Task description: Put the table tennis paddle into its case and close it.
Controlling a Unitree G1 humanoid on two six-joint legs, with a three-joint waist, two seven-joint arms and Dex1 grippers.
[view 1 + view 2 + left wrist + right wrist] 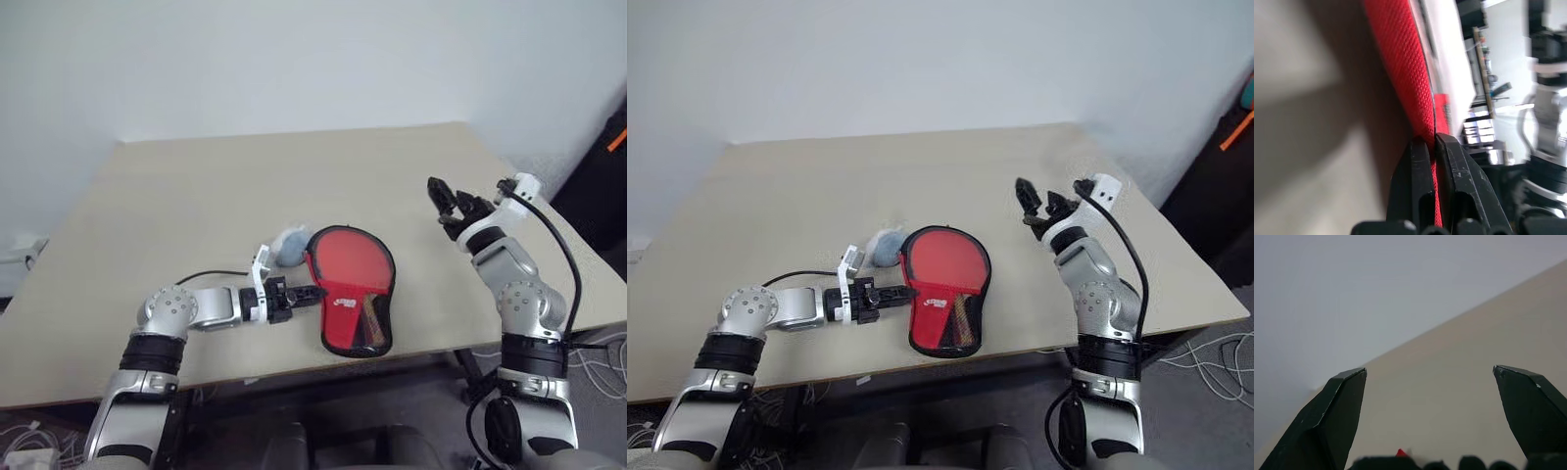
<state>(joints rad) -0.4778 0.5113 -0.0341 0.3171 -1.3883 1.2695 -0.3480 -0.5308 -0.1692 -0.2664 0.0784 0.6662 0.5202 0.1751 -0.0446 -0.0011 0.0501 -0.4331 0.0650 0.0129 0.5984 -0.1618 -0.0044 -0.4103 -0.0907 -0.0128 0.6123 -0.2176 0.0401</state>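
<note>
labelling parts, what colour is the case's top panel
Red, with a black rim around the case; clearest in the left eye view.

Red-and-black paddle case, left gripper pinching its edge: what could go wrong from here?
1. The left gripper is shut on the thin fabric edge of the red-and-black paddle-shaped zip case; pulling may slip the fabric or drag the case.
2. The case lies near the beige table's front edge; a tug could slide it off.
3. The open right gripper hangs above the table, not steadying the case.

The case (349, 291) carries a small white logo on its red panel; too small to read.
</note>
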